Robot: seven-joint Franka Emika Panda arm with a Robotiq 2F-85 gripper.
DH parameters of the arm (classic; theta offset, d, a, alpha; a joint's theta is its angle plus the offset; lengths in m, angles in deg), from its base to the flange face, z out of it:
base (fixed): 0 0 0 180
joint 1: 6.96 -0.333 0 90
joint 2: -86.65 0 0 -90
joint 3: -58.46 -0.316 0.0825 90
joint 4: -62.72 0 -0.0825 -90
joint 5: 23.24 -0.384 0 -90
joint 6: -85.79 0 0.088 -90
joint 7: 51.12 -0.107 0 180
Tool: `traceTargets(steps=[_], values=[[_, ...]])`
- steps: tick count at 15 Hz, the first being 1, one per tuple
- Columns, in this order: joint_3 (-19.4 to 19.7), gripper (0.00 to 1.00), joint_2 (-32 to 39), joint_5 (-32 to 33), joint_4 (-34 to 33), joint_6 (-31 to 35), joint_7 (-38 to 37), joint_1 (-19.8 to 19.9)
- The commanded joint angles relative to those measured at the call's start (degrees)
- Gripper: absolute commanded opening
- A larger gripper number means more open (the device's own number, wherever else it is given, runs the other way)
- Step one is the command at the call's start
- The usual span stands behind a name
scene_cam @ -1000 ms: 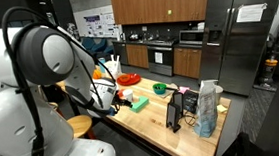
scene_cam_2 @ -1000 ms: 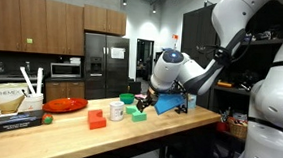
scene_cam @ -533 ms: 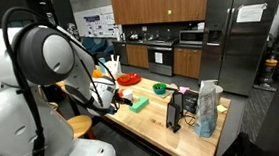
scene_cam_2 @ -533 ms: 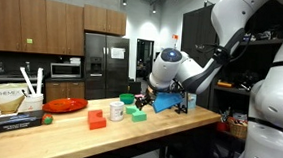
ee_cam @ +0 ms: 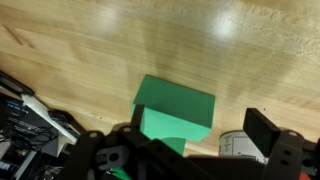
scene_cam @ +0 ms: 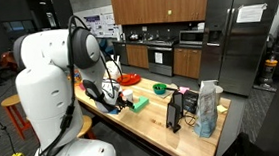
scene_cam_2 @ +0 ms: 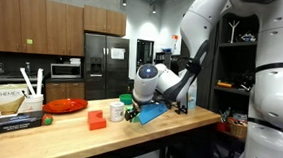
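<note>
Finding 1: the gripper (ee_cam: 180, 136) is standing low over the wooden counter (ee_cam: 240, 50), entering the wrist view from the bottom edge. Its jaws are spread wide, one dark finger (ee_cam: 105, 150) showing at lower left and the other at lower right.

Finding 2: a green block (ee_cam: 178, 108) is lying flat on the counter at the centre of the wrist view, between the two fingers. Its lower edge is passing under the gripper body. Nothing is clamped, and neither finger is visibly touching the block.

Finding 3: in an exterior view the gripper (scene_cam: 121, 103) is sitting just left of centre, with the green block (scene_cam: 138, 104) just beside it.

Finding 4: in an exterior view a white can (scene_cam_2: 116, 110) is standing near the gripper (scene_cam_2: 134, 112), a red block (scene_cam_2: 97, 119) is lying further left, and a red plate (scene_cam_2: 66, 105) is resting behind them.
</note>
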Motion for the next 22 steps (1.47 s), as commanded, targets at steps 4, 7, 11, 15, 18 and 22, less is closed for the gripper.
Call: traceTargets(steps=[4,7,11,15,18,22], values=[[0.5,1.0,12.0,8.3,-12.0,-2.0,-9.6,-0.1],[0.3,1.0,13.8,9.7,-14.6,-2.2,-11.5,0.1],[-0.2,1.0,14.7,8.9,-16.3,-0.2,-12.0,0.3],[-3.6,1.0,12.2,2.7,-14.8,-0.5,-4.7,3.4],[-4.6,1.0,6.6,0.7,-12.3,-1.9,-3.6,4.4],[-3.3,1.0,-2.4,-0.4,-9.7,-0.8,-3.4,5.2]])
